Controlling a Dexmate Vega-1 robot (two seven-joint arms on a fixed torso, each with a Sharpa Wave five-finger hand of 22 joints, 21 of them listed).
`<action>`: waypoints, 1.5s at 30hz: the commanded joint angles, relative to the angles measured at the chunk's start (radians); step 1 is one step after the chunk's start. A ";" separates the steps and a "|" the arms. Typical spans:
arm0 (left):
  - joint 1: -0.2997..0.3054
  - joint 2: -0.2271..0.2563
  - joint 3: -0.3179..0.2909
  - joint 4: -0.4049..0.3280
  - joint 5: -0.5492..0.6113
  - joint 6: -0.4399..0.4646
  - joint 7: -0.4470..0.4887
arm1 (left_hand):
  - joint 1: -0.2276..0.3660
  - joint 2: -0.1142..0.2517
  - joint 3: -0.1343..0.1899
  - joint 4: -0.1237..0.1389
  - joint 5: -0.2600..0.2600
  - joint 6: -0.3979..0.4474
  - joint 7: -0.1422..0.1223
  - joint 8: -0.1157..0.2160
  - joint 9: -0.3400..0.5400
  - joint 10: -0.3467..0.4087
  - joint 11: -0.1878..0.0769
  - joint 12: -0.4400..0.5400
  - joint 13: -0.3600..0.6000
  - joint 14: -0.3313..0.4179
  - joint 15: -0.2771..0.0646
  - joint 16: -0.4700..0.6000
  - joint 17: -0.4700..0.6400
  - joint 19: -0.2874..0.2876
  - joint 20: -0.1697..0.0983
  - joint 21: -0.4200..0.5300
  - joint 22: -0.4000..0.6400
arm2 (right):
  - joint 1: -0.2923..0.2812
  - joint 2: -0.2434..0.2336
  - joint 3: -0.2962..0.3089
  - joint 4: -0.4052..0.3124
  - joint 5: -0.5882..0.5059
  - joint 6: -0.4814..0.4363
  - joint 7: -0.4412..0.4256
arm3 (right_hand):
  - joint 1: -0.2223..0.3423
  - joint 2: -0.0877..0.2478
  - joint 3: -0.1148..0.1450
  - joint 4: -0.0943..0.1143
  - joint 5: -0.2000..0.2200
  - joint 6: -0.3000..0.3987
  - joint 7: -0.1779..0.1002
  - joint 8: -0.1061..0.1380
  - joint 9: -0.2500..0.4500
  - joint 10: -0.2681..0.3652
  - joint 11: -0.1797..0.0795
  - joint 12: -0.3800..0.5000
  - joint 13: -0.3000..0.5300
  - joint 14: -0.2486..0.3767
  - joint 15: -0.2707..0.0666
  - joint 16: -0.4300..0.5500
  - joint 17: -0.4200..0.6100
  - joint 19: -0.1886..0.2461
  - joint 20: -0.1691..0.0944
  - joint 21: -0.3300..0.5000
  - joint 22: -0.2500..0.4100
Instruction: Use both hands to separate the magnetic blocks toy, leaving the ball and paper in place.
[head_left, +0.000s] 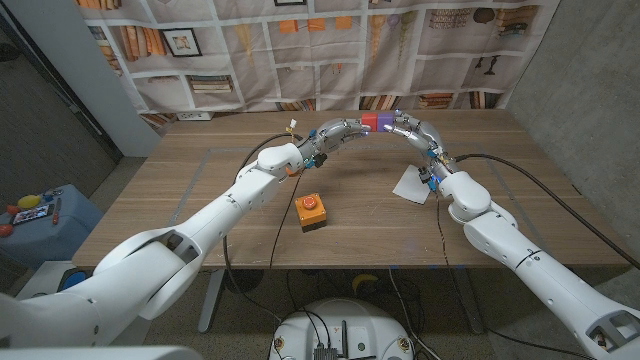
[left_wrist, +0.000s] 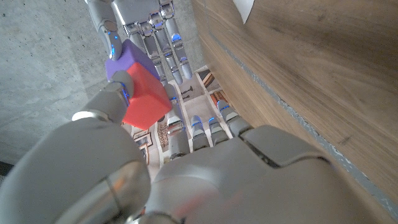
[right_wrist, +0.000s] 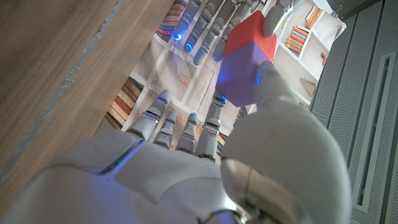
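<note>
Two hands meet over the far middle of the table, one at each end of the joined blocks. Left hand (head_left: 338, 133) pinches the red block (head_left: 370, 121); right hand (head_left: 408, 128) pinches the purple block (head_left: 384, 123). Their seam lies midway between the hands, so pulling straight apart along that line should split them.

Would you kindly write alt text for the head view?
Both robot hands, left hand and right hand, hold a joined red and purple block pair raised over the wooden table. A white paper and an orange box with a red button lie below.
</note>
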 joint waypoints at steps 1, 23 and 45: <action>-0.005 0.008 0.001 -0.005 0.003 0.013 -0.004 | 0.011 0.003 -0.007 0.000 0.001 0.022 -0.011 0.006 0.004 0.006 -0.007 0.000 -0.001 0.005 0.003 -0.001 0.001 0.005 -0.001 -0.005 0.001 | -0.002 -0.002 0.007 0.005 0.008 0.001 -0.003 | 0.041 0.089 -0.005 0.002 0.004 0.163 -0.141 0.085 0.002 0.011 0.001 -0.004 0.002 0.005 -0.002 0.002 0.003 0.002 0.000 0.001 0.005; 0.014 0.040 -0.009 -0.055 0.005 0.034 0.017 | 0.024 0.009 -0.019 0.001 0.000 0.053 -0.016 0.006 0.005 0.011 -0.015 -0.005 -0.001 0.005 0.000 -0.002 0.001 0.004 -0.001 -0.007 0.002 | -0.019 -0.015 0.015 -0.019 0.002 -0.011 -0.020 | 0.043 0.088 -0.010 0.001 0.004 0.170 -0.139 0.085 -0.002 0.013 0.001 -0.005 0.002 0.005 0.000 0.001 0.003 0.002 0.002 0.001 0.005; 0.071 0.187 -0.023 -0.295 0.075 0.164 0.124 | 0.038 0.015 -0.030 0.001 0.000 0.073 -0.021 0.003 0.006 0.016 -0.015 -0.009 -0.001 0.004 -0.005 -0.003 0.001 -0.001 -0.002 -0.009 0.002 | -0.043 -0.068 0.031 -0.070 -0.034 -0.069 -0.048 | 0.048 0.090 -0.013 0.000 0.006 0.169 -0.138 0.083 -0.005 0.014 0.000 -0.006 0.002 0.002 0.002 -0.001 0.004 -0.001 0.002 0.000 0.005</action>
